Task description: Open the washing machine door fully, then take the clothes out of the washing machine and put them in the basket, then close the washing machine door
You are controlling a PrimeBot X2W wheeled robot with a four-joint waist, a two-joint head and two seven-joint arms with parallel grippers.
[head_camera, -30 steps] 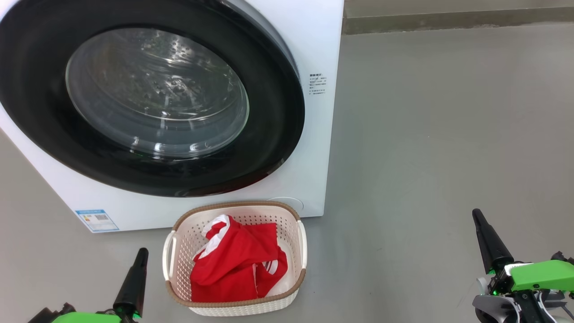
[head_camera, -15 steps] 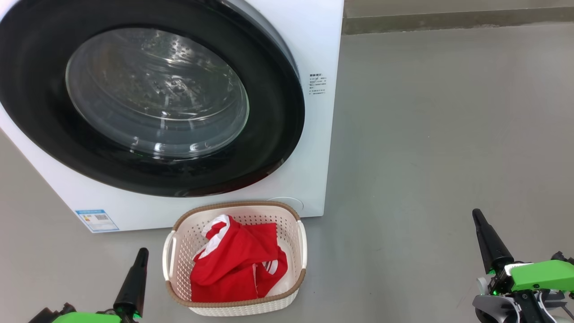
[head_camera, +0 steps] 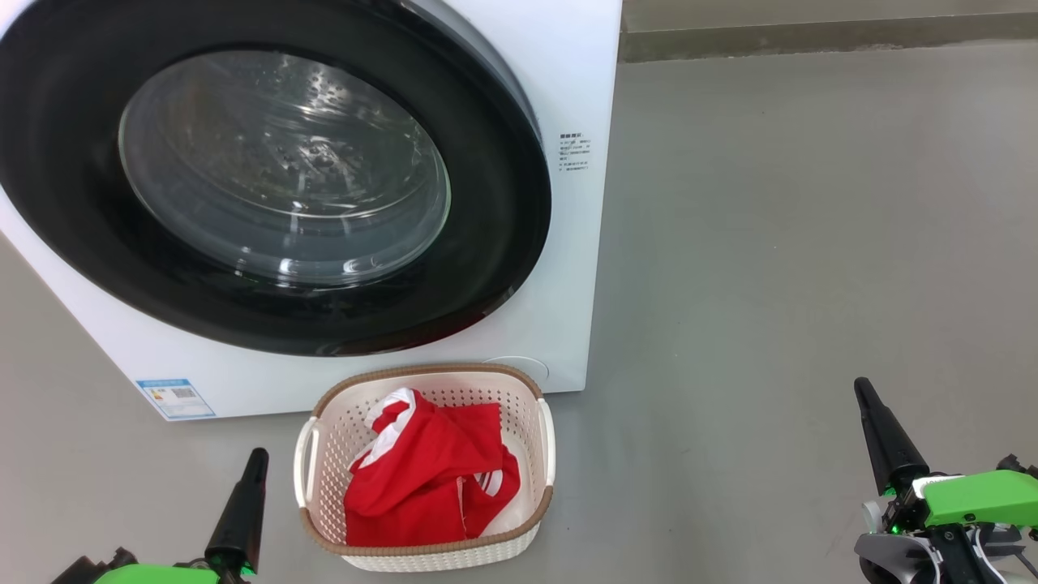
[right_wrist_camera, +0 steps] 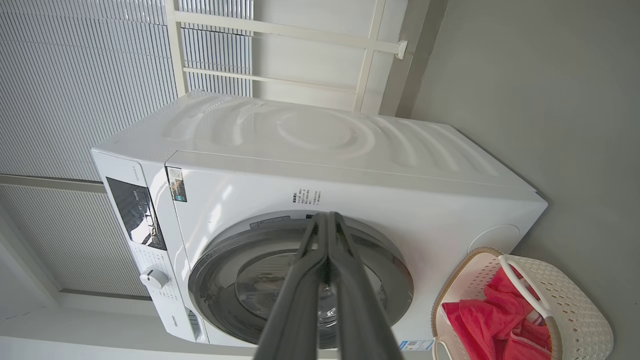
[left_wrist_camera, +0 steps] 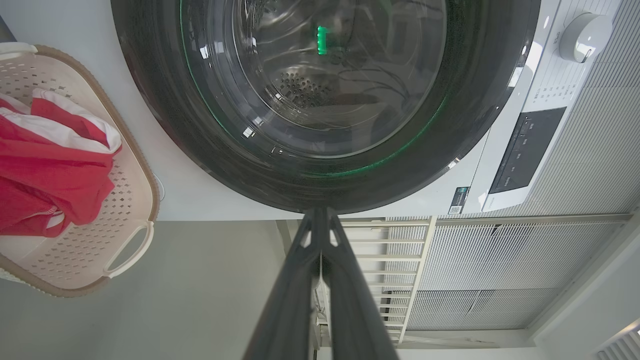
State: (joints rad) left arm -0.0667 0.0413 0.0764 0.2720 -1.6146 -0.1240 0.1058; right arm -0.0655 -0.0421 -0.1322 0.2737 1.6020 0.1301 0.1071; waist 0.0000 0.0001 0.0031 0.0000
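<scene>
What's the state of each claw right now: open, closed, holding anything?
Left claw: closed, long dark fingers pressed together, holding nothing.
Right claw: closed, fingers pressed together, holding nothing.

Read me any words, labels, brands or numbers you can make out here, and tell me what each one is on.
Nothing here can be read outright.
Printed lines on the washing machine front: too small.
Blue label at its lower corner: too small.
Control panel and dial markings: blurred.
Sticker beside the panel: too small.
</scene>
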